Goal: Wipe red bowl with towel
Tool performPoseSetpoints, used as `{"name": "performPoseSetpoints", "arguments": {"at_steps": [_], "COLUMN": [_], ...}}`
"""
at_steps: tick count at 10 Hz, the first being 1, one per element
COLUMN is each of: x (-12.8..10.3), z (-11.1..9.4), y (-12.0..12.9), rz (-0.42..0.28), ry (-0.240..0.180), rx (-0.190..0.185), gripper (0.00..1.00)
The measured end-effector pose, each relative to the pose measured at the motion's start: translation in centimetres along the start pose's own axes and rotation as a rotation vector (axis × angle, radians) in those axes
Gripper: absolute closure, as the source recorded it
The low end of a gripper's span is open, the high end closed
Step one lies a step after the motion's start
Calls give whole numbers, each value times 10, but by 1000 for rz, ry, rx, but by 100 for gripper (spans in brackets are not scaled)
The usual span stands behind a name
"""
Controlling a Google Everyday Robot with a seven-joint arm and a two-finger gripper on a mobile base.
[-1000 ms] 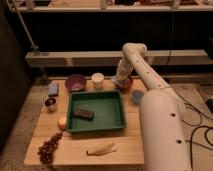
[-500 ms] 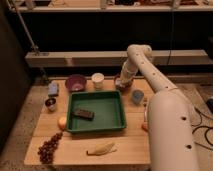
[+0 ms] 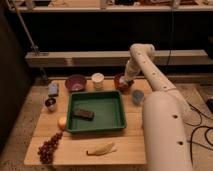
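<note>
Elbow (image 3: 141, 51) swung right; I kept the gripper (image 3: 125, 80) at the red bowl (image 3: 120, 86) by the table (image 3: 75, 146) back edge, grip unreadable.

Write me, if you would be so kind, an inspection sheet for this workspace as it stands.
Surface: wooden table, crowded.
Job's things: red bowl at back right; towel cannot be made out.
Clutter: green tray holding a dark block; purple bowl, white cup, blue cup, grapes, banana.
Grippers: tool down at the red bowl.
Cables: black cables on the floor, right.
Surroundings: low shelf behind.
</note>
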Motion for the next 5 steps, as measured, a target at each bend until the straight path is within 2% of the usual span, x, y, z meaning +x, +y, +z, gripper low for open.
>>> {"name": "performPoseSetpoints", "arguments": {"at_steps": [2,5], "x": [-2,-31], "z": [6,11], "y": [-16,-28], "rz": [4,-25], "ry": [-6,-42], "rx": [10,23], "gripper": [100,100]}}
